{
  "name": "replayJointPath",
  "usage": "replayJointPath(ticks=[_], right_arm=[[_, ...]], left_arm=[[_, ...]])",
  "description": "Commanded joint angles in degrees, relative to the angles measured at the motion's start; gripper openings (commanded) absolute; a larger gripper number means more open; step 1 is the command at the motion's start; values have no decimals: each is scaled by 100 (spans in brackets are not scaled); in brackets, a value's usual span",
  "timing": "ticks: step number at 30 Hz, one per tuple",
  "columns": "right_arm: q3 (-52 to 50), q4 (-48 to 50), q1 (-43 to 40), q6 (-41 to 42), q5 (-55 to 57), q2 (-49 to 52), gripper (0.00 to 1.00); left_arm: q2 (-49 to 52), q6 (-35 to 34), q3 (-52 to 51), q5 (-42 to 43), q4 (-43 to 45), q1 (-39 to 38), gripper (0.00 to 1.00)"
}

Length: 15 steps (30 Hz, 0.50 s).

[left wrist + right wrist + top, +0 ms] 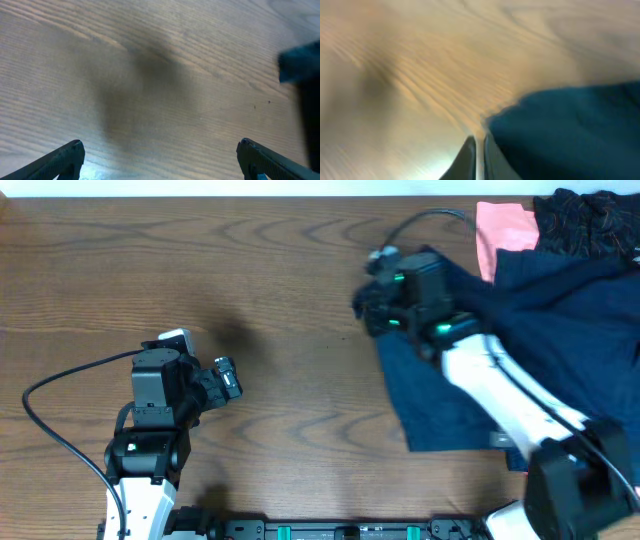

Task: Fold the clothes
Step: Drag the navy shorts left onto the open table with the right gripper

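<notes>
A dark navy garment (450,405) lies spread over the right of the table, partly under my right arm. It also shows in the right wrist view (570,135). My right gripper (370,298) is at the garment's left edge. Its fingers (480,139) are shut, with the cloth's corner at their tips. A salmon-pink garment (503,228) and a black patterned one (590,220) lie at the back right, partly under the navy cloth. My left gripper (228,377) is open and empty over bare wood at the left (160,145).
The wooden table (280,270) is bare in the middle and on the left. A black cable (430,218) loops over the back of the table by the right arm. A dark blurred shape (300,70) shows at the right edge of the left wrist view.
</notes>
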Motion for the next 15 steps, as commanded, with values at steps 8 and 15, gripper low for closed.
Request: replayJointPath(ticks=[8, 15], right_arm=[[74, 1143, 955, 1276, 704, 444, 39], [74, -1790, 466, 570, 2031, 39, 99]], left_arm=[[2, -74, 133, 188, 59, -17, 98], [4, -223, 133, 949, 39, -17, 98]])
